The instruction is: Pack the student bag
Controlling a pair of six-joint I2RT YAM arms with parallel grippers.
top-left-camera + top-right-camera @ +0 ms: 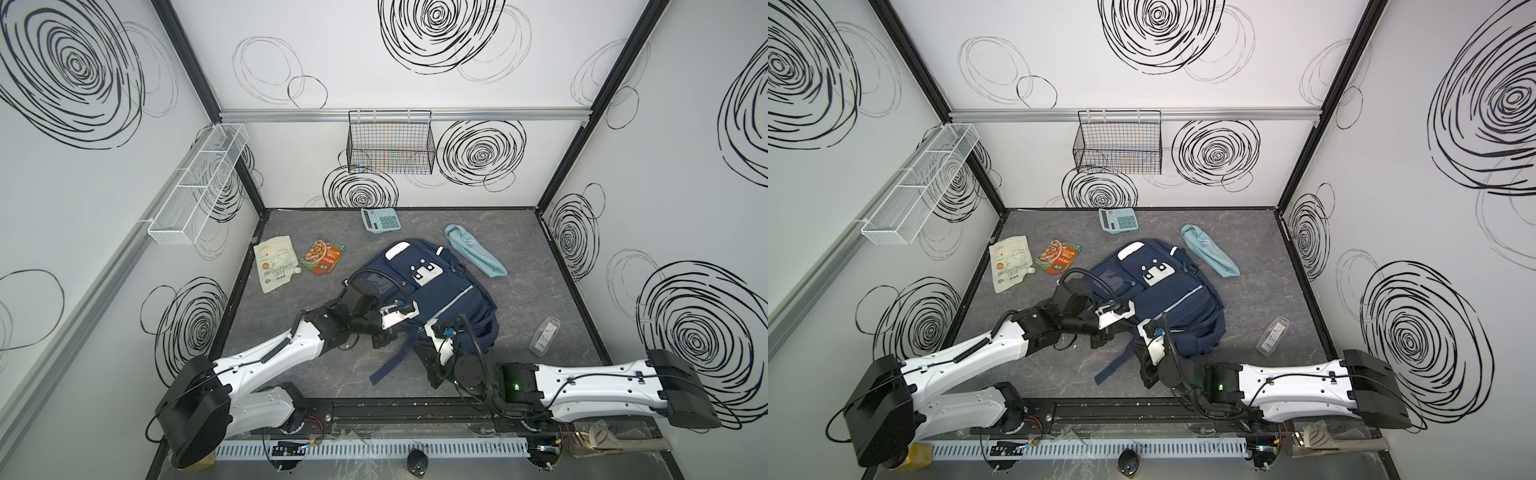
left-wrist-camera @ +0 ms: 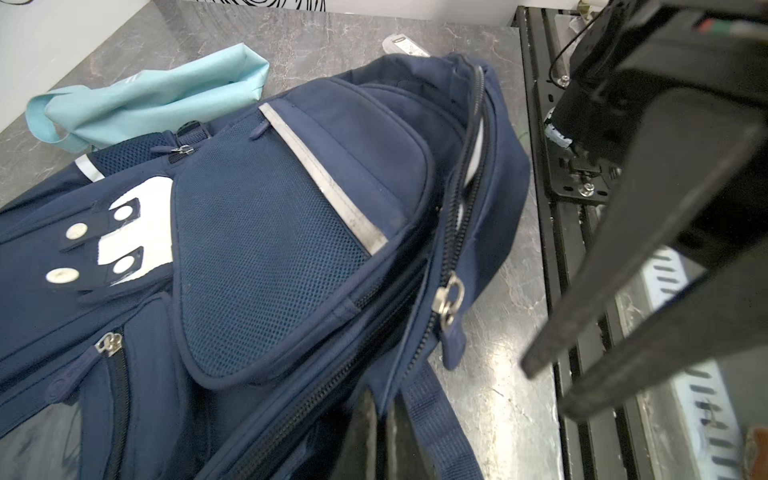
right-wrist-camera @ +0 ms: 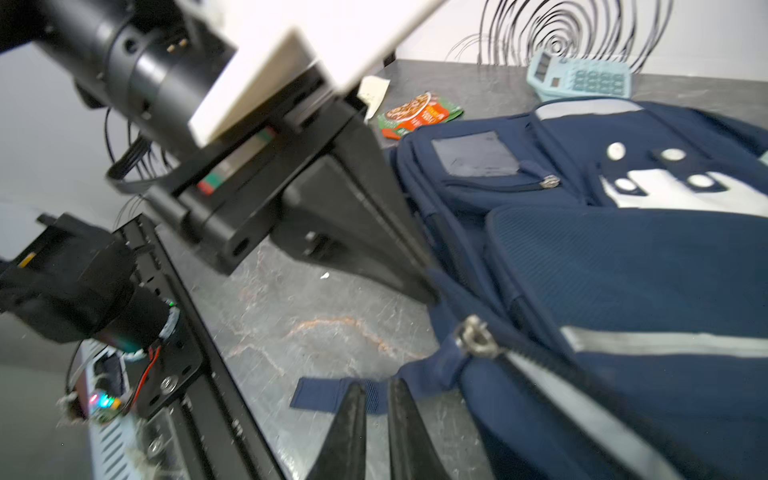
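Note:
The navy student bag lies flat on the grey table, its white face patch up. My left gripper is shut on a fold of the bag's fabric beside the main zip. That zip's metal slider sits near the bag's front corner, and light lining shows further along the zip. My right gripper hovers at that corner with its jaws a narrow gap apart. A navy webbing tab lies on the table behind its tips.
A light blue folded umbrella lies right of the bag and a blue calculator behind it. A white pouch and an orange food packet lie at the left. A clear plastic case lies at the right. The black arm rail runs along the front.

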